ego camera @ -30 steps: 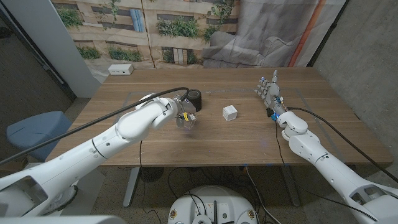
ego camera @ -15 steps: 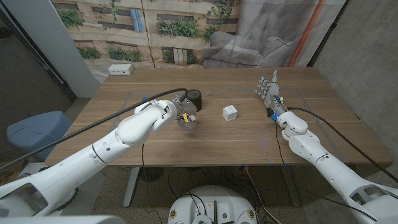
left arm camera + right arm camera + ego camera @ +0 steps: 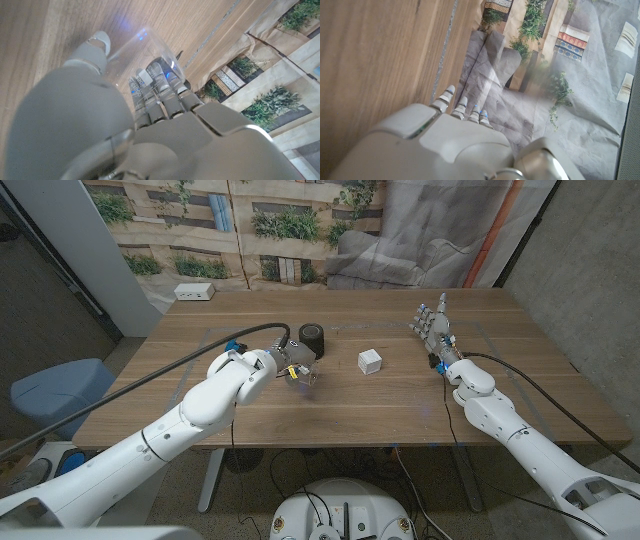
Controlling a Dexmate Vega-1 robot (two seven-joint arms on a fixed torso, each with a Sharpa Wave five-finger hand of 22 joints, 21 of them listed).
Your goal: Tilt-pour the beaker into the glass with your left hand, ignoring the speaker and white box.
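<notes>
Head view, from the left: a white power strip (image 3: 194,292) lies at the far left corner of the wooden table (image 3: 330,405). The left arm comes in from the lower left corner and reaches toward the middle of the table, where the left hand (image 3: 292,362) is wrapped around a clear beaker (image 3: 303,376), which is tipped rather than upright; how far it tilts is hard to tell. Whether the beaker touches the table cannot be told from here. Just behind the hand stands the black cylindrical speaker (image 3: 312,338). I cannot pick out a glass apart from the clear vessel in the hand. To the right of the hand, apart from it, sits the small white box (image 3: 370,361). Farther right, the right hand (image 3: 433,325) stands near the right side of the table, its fingers (image 3: 428,312) apart and pointing away from the robot, holding nothing.

In the left wrist view the left hand's fingers (image 3: 150,82) and thumb close around the beaker's transparent wall (image 3: 145,47), with the wood grain of the table showing through it. In the right wrist view the right hand's fingers (image 3: 455,105) reach out past the table edge with nothing between them
</notes>
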